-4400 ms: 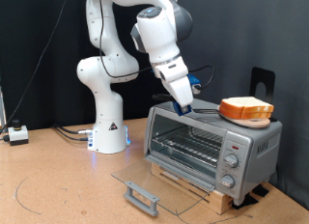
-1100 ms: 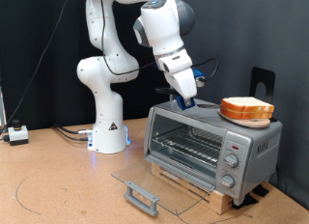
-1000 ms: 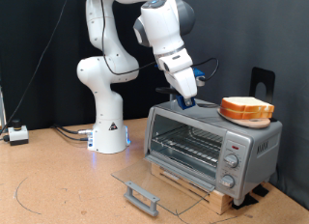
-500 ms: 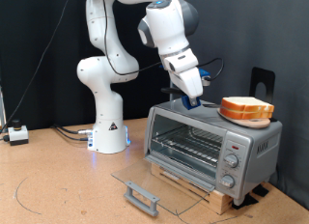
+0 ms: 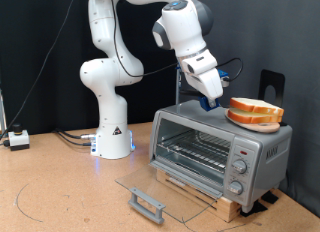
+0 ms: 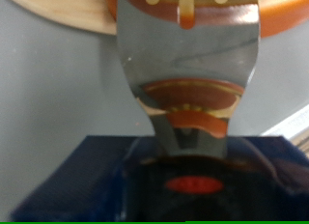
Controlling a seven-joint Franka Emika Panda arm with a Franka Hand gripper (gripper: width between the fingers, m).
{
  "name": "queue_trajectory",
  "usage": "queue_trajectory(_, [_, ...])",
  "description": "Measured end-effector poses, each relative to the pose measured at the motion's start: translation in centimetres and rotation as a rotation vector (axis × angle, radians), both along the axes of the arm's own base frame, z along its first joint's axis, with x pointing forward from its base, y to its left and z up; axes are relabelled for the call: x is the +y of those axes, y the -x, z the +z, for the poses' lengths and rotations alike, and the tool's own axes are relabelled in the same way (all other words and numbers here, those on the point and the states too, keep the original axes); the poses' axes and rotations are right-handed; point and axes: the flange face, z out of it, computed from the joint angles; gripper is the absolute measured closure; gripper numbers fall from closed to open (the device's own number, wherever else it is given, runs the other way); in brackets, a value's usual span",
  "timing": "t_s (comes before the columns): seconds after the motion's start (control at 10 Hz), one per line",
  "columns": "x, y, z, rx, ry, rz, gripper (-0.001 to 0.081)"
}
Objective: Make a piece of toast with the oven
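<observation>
The silver oven [image 5: 222,150] stands on the exterior view's right with its glass door [image 5: 165,189] folded down flat and its rack bare. Two alike slices of toast bread [image 5: 256,110] lie stacked on a round beige plate [image 5: 250,120] on the oven's top. My gripper [image 5: 213,101] hangs just above the oven top, right beside the plate's left rim. In the wrist view the gripper [image 6: 188,16] shows holding a metal spatula, the plate [image 6: 282,15] and an orange slice edge [image 6: 58,10] just beyond it.
The door's grey bar handle [image 5: 147,204] sticks out over the wooden table. The robot base [image 5: 110,132] stands left of the oven. A black stand [image 5: 272,85] rises behind the plate. A small white box [image 5: 17,139] and cables lie at far left.
The gripper has moved rightward over the oven top, from near its left end to right beside the plate. Oven and plate have not moved; the top slice's left end has been lifted.
</observation>
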Motion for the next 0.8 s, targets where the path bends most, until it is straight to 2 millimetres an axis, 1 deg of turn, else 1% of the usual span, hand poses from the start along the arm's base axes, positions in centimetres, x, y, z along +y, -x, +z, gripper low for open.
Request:
queue_trajectory(0.5, [2.0, -1.0, -1.4, -0.009, 0.018, -0.042, 0.0411])
queue_trajectory(0.8, [2.2, -1.6, -1.4, -0.029, -0.044, -0.062, 0.0411])
